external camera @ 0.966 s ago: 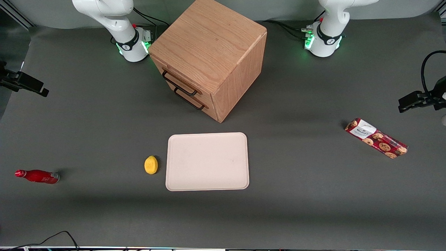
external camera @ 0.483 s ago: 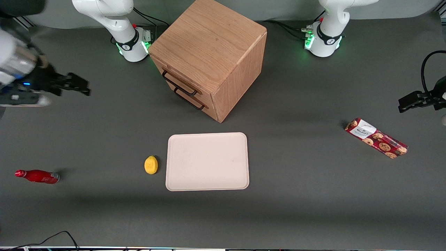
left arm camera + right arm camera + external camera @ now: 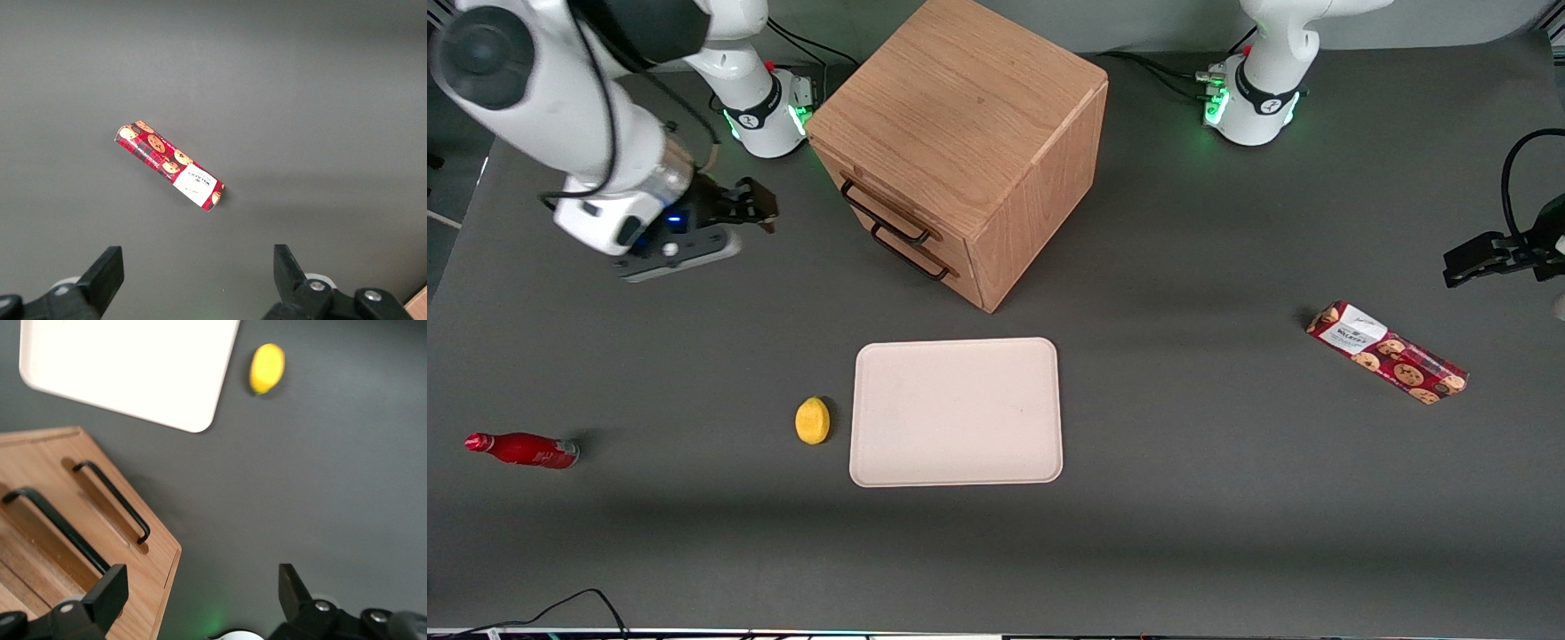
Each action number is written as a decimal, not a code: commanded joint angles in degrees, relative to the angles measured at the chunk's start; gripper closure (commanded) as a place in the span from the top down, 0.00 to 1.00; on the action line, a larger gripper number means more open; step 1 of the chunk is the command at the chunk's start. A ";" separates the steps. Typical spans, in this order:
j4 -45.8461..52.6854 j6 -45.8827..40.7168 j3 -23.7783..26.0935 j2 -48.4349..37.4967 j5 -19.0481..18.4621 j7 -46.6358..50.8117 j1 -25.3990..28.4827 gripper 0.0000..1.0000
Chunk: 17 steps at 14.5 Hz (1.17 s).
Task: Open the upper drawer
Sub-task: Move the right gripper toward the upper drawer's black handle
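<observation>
Hand (image 3: 751, 206) — fingers apart (holding nothing) — has swung nearer the upper drawer (image 3: 885, 212).

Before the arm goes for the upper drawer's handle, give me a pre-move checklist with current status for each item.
1. Upper drawer of the oak cube cabinet shut, thin black bar handle exposed: ok.
2. Pincer open, wide enough for the bar: ok.
3. Pincer empty: ok.
4. Pincer at the handle: not ok, it hangs apart, toward the working arm's end.
5. Path to the handle free; yellow lemon and cream rectangular tray lie nearer the front camera: ok.
</observation>
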 commanded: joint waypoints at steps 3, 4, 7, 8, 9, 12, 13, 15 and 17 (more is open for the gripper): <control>-6.19 5.06 3.87 -1.23 4.30 -8.21 -0.48 1.00; -7.08 6.20 4.23 -1.32 6.23 -9.70 -0.40 1.00; -9.63 8.49 4.41 -1.23 11.07 -13.93 -0.40 1.00; -10.51 8.93 4.58 -1.23 11.17 -14.72 0.04 1.00; -11.21 9.02 4.58 -1.23 11.26 -16.12 0.74 1.00; -14.20 12.18 5.11 -1.14 12.13 -18.77 1.44 1.00; -14.99 13.32 5.46 -1.06 12.31 -18.86 1.54 1.00; -16.31 14.99 5.64 -0.62 12.58 -20.51 1.54 1.00; -17.54 16.58 5.90 -0.53 15.73 -23.06 1.54 1.00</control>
